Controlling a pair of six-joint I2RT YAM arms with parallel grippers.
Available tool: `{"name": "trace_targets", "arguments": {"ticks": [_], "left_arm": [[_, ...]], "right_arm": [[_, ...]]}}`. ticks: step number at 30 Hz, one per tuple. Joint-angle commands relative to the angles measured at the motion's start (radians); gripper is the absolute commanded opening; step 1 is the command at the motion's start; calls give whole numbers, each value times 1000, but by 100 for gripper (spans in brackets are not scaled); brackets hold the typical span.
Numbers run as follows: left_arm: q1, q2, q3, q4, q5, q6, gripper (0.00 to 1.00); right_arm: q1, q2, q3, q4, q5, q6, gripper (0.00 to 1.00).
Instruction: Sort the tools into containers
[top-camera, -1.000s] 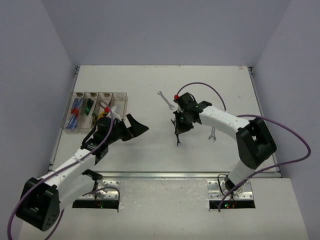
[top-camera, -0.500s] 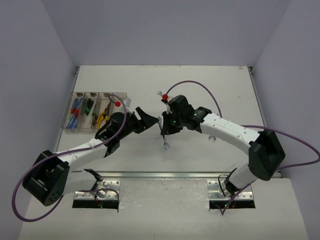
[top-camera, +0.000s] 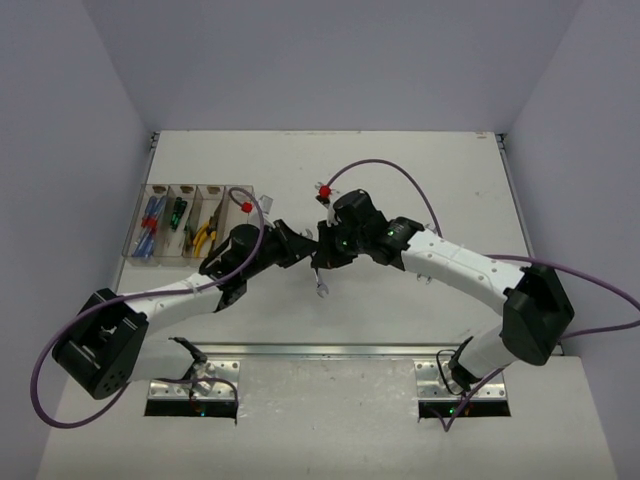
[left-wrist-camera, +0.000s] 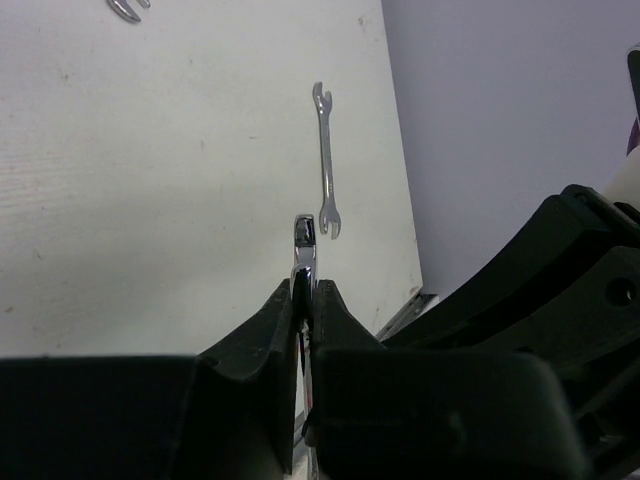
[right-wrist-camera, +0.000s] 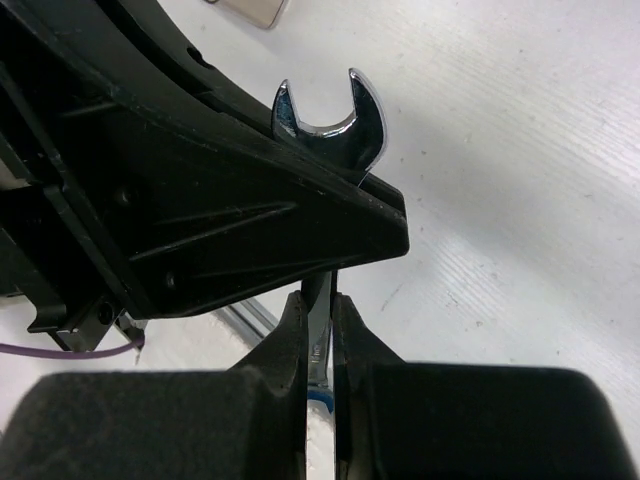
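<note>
A silver open-end wrench is held above the table by both grippers at once. My left gripper (top-camera: 303, 246) is shut on its shank, and one end (left-wrist-camera: 304, 243) sticks out past the fingertips. My right gripper (top-camera: 322, 254) is shut on the same wrench (right-wrist-camera: 330, 118), whose open end shows above the left gripper's black finger. A second wrench (top-camera: 320, 288) lies on the table under the right arm; it also shows in the left wrist view (left-wrist-camera: 326, 160). The clear bins (top-camera: 236, 196) stand at the left, holding blue and red screwdrivers (top-camera: 150, 220), green/black screwdrivers (top-camera: 176, 213) and yellow pliers (top-camera: 206, 233).
The tip of another wrench (left-wrist-camera: 126, 8) shows at the top edge of the left wrist view. The two arms meet at the table's middle. Purple cables loop over both arms. The table's near edge has a metal rail (top-camera: 330, 349).
</note>
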Motion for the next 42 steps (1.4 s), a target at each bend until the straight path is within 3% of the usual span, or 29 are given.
{"name": "trace_targets", "arguments": {"ticks": [1, 2, 4, 5, 6, 8, 10, 11, 13, 16, 21, 30, 31, 32, 36, 39, 42], "left_arm": [[-11, 17, 84, 38, 32, 36, 0], [-11, 17, 95, 22, 34, 70, 0], [-4, 18, 157, -89, 20, 173, 0], [8, 20, 224, -146, 6, 222, 0], [21, 26, 283, -219, -17, 279, 0], [70, 73, 437, -441, -92, 474, 0], [145, 171, 557, -699, -186, 580, 0], [152, 209, 625, -777, -227, 611, 0], [267, 306, 832, -947, -306, 676, 0], [317, 437, 992, -1104, -517, 797, 0], [336, 575, 1077, -1113, -777, 913, 0], [353, 670, 983, -1032, -676, 913, 0], [354, 669, 983, -1035, -660, 895, 9], [353, 660, 983, -1040, -647, 887, 26], [352, 597, 983, -1066, -599, 852, 76], [348, 485, 973, -1096, -554, 810, 99], [324, 295, 891, -1096, -497, 749, 100]], "right_arm": [[7, -78, -13, 101, 6, 7, 0], [7, -96, -28, 104, 11, 2, 7], [4, -129, -52, 91, 53, -6, 49], [-2, -144, -59, 77, 77, -10, 78], [-10, -159, -71, 55, 119, -15, 92], [-53, -218, -100, -9, 170, -34, 99], [-110, -310, -136, -79, 200, -41, 99], [-154, -341, -157, -91, 202, -45, 99], [-311, -416, -207, -119, 183, -73, 99], [-398, -462, -256, -150, 169, -142, 99], [-452, -472, -321, -149, 174, -189, 99], [-467, -444, -329, -125, 166, -192, 99], [-467, -444, -330, -126, 166, -192, 99], [-467, -444, -332, -126, 166, -192, 99], [-467, -441, -329, -126, 184, -186, 99], [-469, -427, -314, -142, 221, -167, 99], [-480, -368, -270, -177, 282, -159, 99]]}}
